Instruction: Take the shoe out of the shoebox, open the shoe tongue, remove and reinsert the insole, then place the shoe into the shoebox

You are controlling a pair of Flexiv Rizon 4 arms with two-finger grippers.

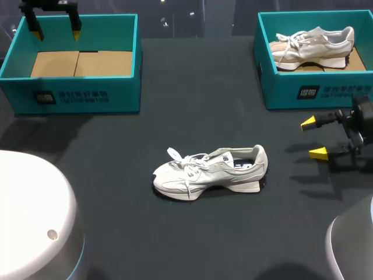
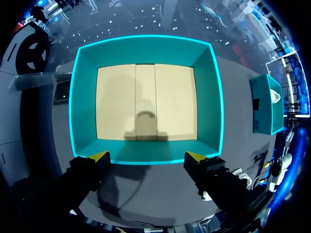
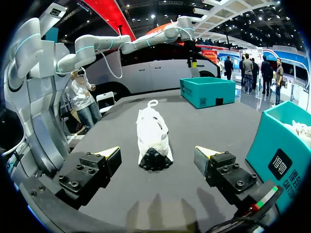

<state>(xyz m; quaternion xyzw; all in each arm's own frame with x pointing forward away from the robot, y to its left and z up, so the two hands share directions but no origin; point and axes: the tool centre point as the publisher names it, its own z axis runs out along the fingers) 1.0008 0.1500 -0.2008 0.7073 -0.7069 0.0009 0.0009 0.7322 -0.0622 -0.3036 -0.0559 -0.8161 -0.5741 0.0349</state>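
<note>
A white sneaker lies on its sole in the middle of the dark table, toe to the left, laces loose. In the right wrist view the sneaker shows heel-first, ahead of my open right gripper. In the head view that right gripper hovers right of the shoe, fingers empty. An empty teal shoebox with a cardboard floor stands at the back left. My left gripper hangs open above it; in the left wrist view the left gripper looks straight down at the box.
A second teal shoebox at the back right holds another white sneaker; its wall stands close beside my right gripper. A white rounded robot part fills the front left corner.
</note>
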